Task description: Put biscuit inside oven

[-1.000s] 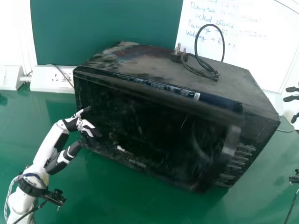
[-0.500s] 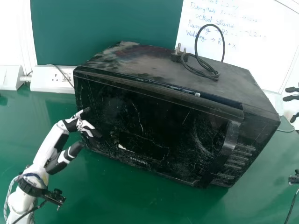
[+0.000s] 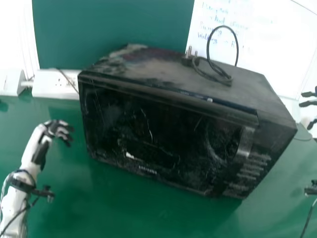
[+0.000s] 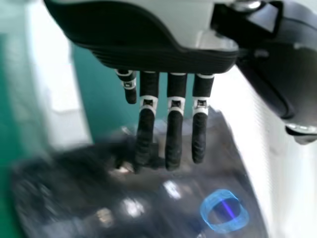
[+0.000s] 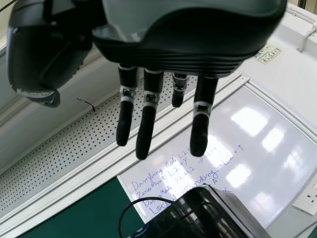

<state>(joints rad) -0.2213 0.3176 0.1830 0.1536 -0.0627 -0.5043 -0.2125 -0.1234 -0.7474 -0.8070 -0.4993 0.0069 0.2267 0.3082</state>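
In the head view, the big black box-shaped oven (image 3: 163, 129) sits at the centre of the glossy green table (image 3: 124, 210), its scratched dark door facing the robot. The door looks slightly ajar, though the blur leaves some doubt. Its curved black handle (image 3: 245, 143) is between three and four o'clock. A looped black power cord (image 3: 237, 47) with a pronged plug lies on top, between one and two.

The black-and-white left hand (image 3: 53, 129) is at nine o'clock, apart from the oven; it is open, its fingers (image 4: 174, 136) relaxed and holding nothing. The black right hand (image 3: 309, 103) is at three, also open, with straight, empty fingers.

A white socket strip (image 3: 52, 84) lies at ten, a green board (image 3: 109, 27) stands at eleven, and a whiteboard with blue handwriting (image 3: 277, 54) is at two.
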